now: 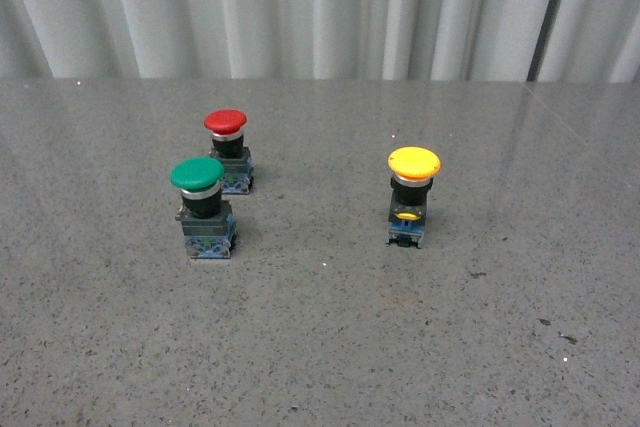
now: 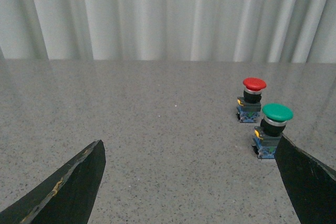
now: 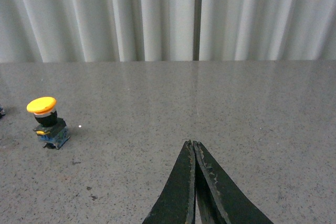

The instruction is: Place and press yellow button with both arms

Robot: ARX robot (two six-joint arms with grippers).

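A: Where's the yellow button (image 3: 46, 121)?
B: Upright on the worktop (image 1: 320, 347), well apart from the clenched, empty right gripper (image 3: 194, 148).
A: And the left gripper (image 2: 189, 182)?
B: Spread wide, probably ready to grasp; green button (image 2: 273, 129) sits well ahead of the fingers.

Two spare push buttons on a speckled grey table, pale curtain behind.

The green-capped button (image 2: 273, 129) stands upright well ahead of the left arm's wide-apart jaws, not between them. The red-capped button (image 2: 251, 99) stands upright a little beyond it, further from those jaws, the two close together but apart. The grey table (image 1: 320, 347) carries a few dark specks. A white pleated curtain (image 1: 300, 7) hangs behind the table's far edge.
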